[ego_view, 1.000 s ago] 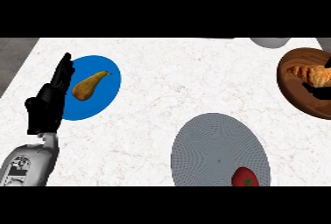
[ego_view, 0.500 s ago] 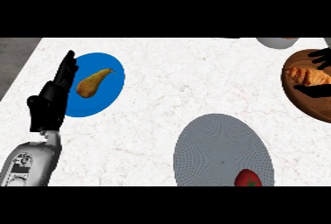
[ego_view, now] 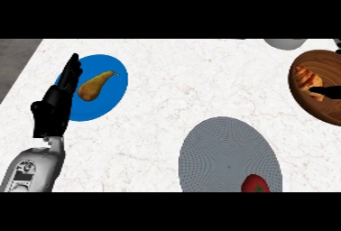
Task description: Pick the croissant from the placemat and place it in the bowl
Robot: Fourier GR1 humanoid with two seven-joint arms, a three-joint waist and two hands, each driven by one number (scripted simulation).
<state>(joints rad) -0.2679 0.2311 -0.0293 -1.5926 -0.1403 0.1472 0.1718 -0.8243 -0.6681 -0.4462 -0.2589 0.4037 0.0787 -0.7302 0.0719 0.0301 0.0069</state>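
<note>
Wooden bowl (ego_view: 320, 113) holds the croissant (ego_view: 307, 77) just left of my right hand (ego_view: 328, 93), grip not discernible; next I should let go and withdraw; left hand (ego_view: 57, 101) open.

The croissant (ego_view: 307, 78), golden-brown with darker striped ridges, lies inside the brown wooden bowl (ego_view: 318, 111), against its left inner wall. The bowl stands at the surface's right edge, toward the far side, partly cut off. The round grey ribbed placemat (ego_view: 223, 151) lies flat near the front edge, right of centre.
</note>
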